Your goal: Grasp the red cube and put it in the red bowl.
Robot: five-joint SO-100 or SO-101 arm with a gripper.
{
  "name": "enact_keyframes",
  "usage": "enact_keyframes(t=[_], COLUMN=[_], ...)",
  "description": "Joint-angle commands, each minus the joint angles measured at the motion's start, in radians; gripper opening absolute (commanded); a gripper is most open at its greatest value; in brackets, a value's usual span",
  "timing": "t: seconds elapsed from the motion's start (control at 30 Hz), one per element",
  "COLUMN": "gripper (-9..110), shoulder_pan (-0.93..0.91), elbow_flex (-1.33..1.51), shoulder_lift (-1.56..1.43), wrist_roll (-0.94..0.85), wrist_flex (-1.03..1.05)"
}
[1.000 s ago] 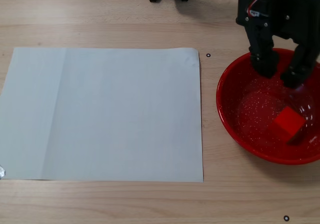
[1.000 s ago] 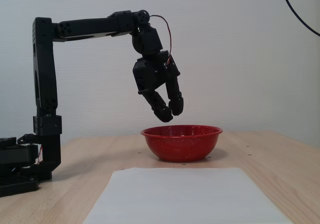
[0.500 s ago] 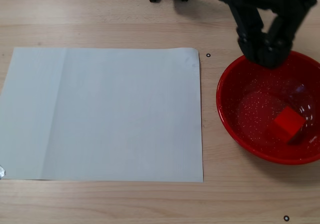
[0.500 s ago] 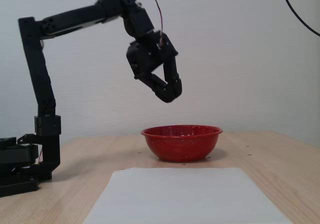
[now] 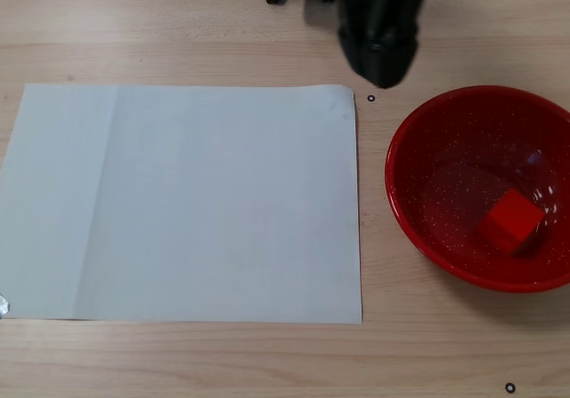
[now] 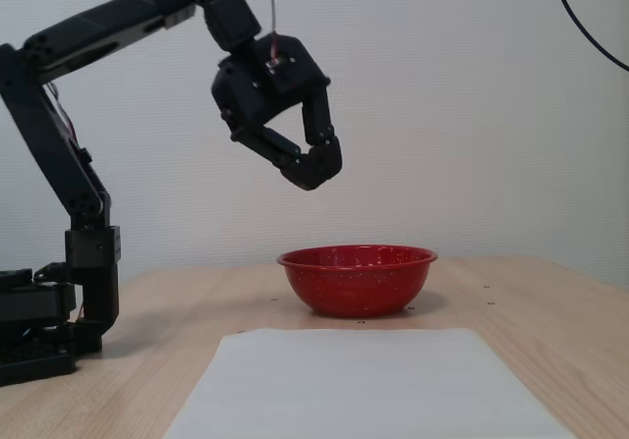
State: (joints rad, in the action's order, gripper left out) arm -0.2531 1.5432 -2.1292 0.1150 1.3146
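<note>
**Cube in the bowl, gripper raised**

We see the red cube lying inside the red bowl, toward its right side in the top-down fixed view. In the side fixed view the gripper hangs high above the bowl and left of it, its fingertips pressed together and holding nothing. A white paper sheet lies flat just left of the bowl.

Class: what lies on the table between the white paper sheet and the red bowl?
In a fixed view, only bare wood between sheet and red bowl, plus a small black ring mark.
</note>
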Motion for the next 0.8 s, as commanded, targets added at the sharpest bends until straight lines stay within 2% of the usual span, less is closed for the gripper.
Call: enact_keyframes(t=[0.0,0.4,0.77], gripper=[0,0,0], shoulder_pan=[0.018,0.121,0.120], elbow_flex=[-0.008,0.397,0.890], shoulder_lift=[-0.117,-0.410,-0.726], wrist_roll=[-0.015,-0.055,-0.109], wrist_flex=[-0.006,-0.216,-0.525])
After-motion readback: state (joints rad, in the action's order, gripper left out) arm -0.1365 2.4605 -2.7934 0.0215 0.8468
